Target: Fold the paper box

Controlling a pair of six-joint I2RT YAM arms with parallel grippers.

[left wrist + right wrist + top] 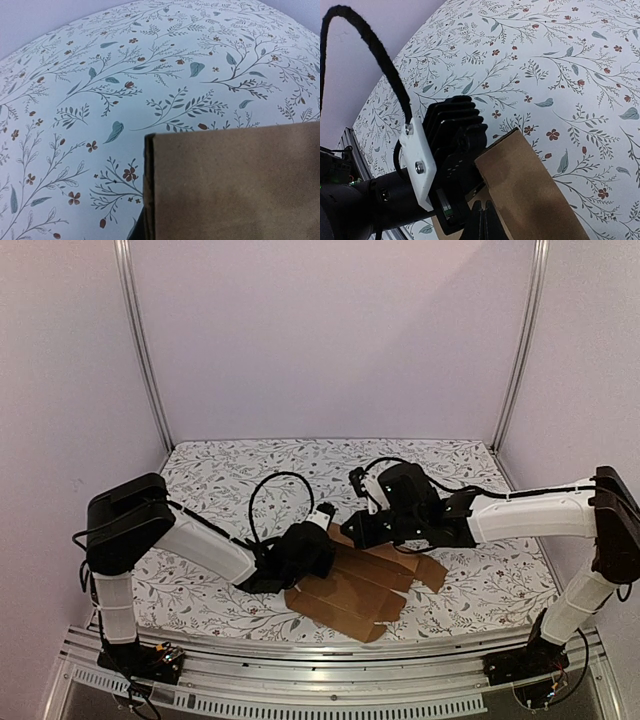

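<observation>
Top external view: the paper box (pixel 352 595) lies slantwise between the arms. The left tool (pixel 325 538) and right tool (pixel 353 532), both pinched shut, crowd its far edge.

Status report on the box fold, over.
Left gripper shut on the paper box, far edge. Right gripper shut beside a raised flap, hold unclear. Box mostly flat on table. Nothing seen blocking.

We can read no text, label, brand, number or sign in any view. The paper box (pixel 350 597), low in the centre of the frame, shows plain brown faces, and the tabletop (pixel 250 465) carries only a printed pattern of leaves and flowers.
</observation>
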